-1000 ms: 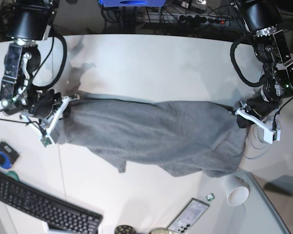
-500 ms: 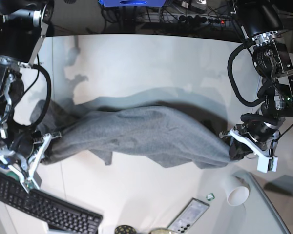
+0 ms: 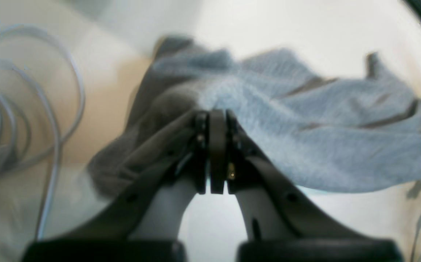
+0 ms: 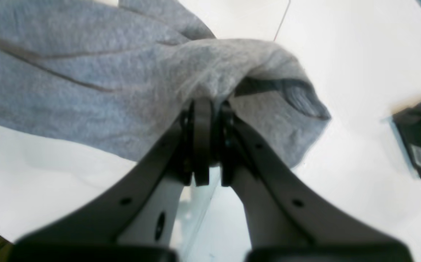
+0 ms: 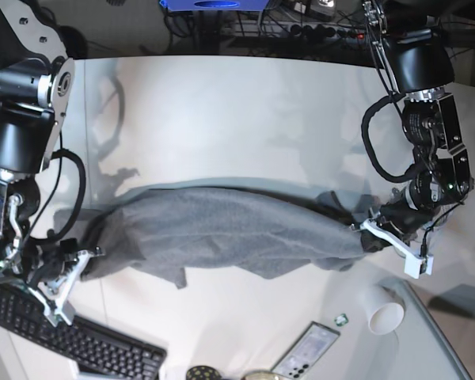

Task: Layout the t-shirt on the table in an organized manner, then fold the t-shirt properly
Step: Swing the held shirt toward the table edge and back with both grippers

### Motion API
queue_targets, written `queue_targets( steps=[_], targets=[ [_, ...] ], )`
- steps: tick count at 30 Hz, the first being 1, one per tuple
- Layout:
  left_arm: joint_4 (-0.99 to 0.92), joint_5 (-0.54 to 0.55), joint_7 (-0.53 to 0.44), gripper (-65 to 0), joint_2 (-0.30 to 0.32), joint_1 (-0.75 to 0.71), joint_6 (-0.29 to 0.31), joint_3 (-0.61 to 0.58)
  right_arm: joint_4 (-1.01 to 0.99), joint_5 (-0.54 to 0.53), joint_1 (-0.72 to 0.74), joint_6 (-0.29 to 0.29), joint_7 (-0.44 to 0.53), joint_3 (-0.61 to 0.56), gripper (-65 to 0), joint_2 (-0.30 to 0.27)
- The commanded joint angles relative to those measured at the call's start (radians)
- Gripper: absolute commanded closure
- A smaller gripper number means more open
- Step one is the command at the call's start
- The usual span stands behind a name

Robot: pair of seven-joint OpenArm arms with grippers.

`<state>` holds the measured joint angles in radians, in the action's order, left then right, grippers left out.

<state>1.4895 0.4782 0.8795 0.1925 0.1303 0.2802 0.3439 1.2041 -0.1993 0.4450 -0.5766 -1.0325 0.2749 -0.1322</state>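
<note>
White table carries the t-shirt — heather-grey, bunched and stretched into a long band between both arms. Left gripper and right gripper each clamp one end of it. Near the front edge, a white paper cup lies on its side — contents not visible.

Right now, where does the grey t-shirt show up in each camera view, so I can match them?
Base: the t-shirt stretches across the middle, between both arms.
Left wrist: it fills the centre and right, bunched at the left gripper.
Right wrist: it covers the upper left and centre, draped over the right gripper.
Shared landmark: the table, white beneath the cloth in all three.
</note>
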Motion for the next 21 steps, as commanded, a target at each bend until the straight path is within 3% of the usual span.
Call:
queue_targets(
  steps=[1, 5, 12, 15, 21],
  targets=[
    [0.032, 0.007, -0.019, 0.0, 0.022, 0.016, 0.001, 0.004, 0.044, -0.009, 0.033, -0.003, 0.017, 0.004, -0.6, -0.017],
    [0.040, 0.003, -0.018, 0.0, 0.028, 0.076, 0.001, -0.006, 0.099, -0.009, 0.056, -0.003, 0.024, 0.002, -0.6, -0.050],
    [-0.069, 0.003, -0.016, 0.0, 0.025, 0.302, 0.001, -0.105, -0.039, -0.009, 0.249, -0.003, 0.074, 0.002, -0.6, -0.122],
    [-0.042, 0.009, -0.016, 0.0, 0.023, 0.354, 0.000, -0.116, -0.007, -0.009, 0.301, -0.003, 0.044, 0.002, -0.6, -0.157],
    [0.132, 0.012, -0.015, 0.0, 0.023, 0.269, 0.000, -0.115, 0.262, -0.013, 0.229, -0.004, -0.048, 0.010, -0.6, -0.172]
  ],
)
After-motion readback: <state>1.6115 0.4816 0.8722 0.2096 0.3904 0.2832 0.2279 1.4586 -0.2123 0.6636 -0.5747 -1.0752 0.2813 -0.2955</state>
